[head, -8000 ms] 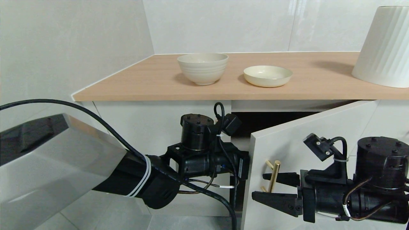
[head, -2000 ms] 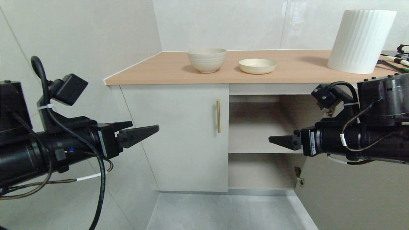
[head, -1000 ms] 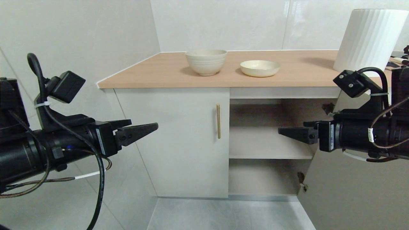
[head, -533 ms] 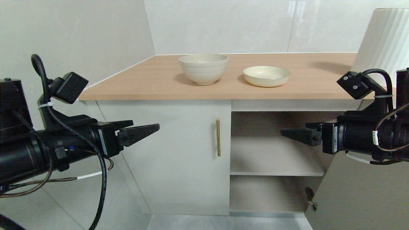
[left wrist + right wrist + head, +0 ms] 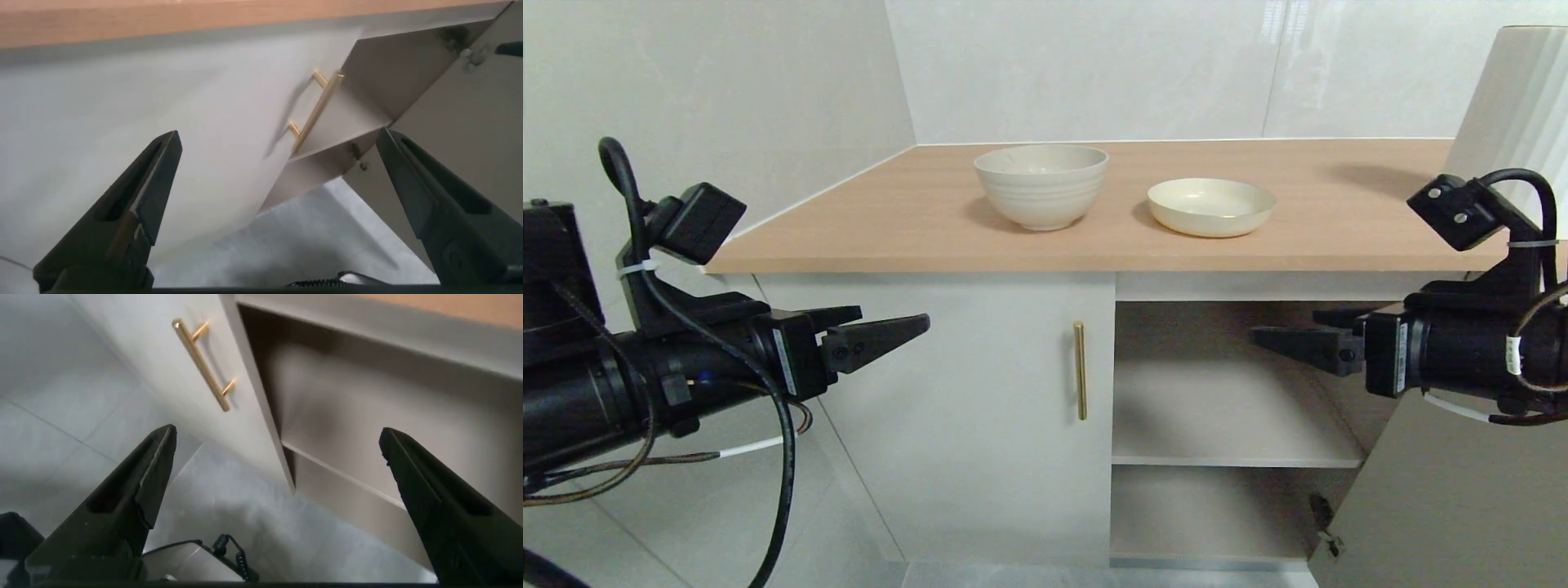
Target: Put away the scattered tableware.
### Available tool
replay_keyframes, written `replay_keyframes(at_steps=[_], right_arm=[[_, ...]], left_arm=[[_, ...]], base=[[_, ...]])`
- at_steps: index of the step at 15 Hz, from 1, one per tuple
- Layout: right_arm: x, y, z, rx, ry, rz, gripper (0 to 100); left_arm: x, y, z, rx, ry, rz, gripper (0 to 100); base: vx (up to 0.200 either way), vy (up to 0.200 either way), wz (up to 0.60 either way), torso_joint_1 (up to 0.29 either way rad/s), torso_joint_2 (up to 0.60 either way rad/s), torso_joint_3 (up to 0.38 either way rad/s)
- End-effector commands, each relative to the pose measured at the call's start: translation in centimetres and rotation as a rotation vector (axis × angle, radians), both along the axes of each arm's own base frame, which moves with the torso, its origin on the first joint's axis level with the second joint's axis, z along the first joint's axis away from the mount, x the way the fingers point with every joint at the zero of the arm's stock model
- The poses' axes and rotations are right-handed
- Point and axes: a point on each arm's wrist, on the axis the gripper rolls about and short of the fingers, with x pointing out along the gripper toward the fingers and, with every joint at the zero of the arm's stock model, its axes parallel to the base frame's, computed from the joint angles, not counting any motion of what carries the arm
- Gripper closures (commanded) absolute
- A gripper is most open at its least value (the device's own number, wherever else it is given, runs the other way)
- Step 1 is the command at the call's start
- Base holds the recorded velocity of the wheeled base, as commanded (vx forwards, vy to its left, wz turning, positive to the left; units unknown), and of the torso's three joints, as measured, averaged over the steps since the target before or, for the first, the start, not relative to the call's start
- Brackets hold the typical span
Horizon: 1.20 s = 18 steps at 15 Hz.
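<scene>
1. A wood-grain desk [image 5: 907,237] ran along the glossy white tiled wall, its top smooth and pale brown.
2. On it stood a deep, round cream bowl [image 5: 1041,186] with faint ridges around its side.
3. Just beside the bowl, not touching it, sat a shallow cream dish [image 5: 1210,207] with a low rim.
4. A tall white ribbed container [image 5: 1515,98] stood on the desk's far right, well apart from both.
5. Below, the cabinet's left door [image 5: 964,408] was closed, flat and matte white, with a slim brass bar handle [image 5: 1079,370].
6. The right door [image 5: 1445,506] hung open, baring a plain pale shelf [image 5: 1225,416] inside.
7. The left pincer [image 5: 894,315], black and wedge-tipped, hung released in front of the closed door, grasping nothing.
8. The right pincer [image 5: 1282,321] hung level with the open compartment, its fingers likewise spread and empty.
</scene>
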Motion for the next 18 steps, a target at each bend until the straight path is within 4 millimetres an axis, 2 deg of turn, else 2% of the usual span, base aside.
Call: replay_keyframes(at_steps=[1, 5, 12, 18], right_arm=[[-1.0, -0.2, 0.7, 0.016, -0.029, 0.014, 0], [-1.2, -0.2, 0.7, 0.015, -0.031, 0.021, 0], [-0.2, 0.4, -0.2, -0.004, 0.006, 0.019, 0], [1.5, 0.8, -1.4, -0.016, 0.033, -0.002, 0]], left_arm=[[0.1, 0.0, -0.1, 0.001, 0.003, 0.000, 0], [0.2, 0.0, -0.1, 0.001, 0.006, 0.000, 0], [0.5, -0.1, -0.5, 0.005, 0.021, -0.001, 0], [1.1, -0.3, -0.8, 0.007, 0.028, -0.001, 0]], base=[[0.000, 0.000, 0.00, 0.017, -0.27, -0.295], [0.000, 0.000, 0.00, 0.051, -0.39, -0.345], [0.000, 0.000, 0.00, 0.129, -0.48, -0.329], [0.000, 0.000, 0.00, 0.174, -0.48, -0.308]])
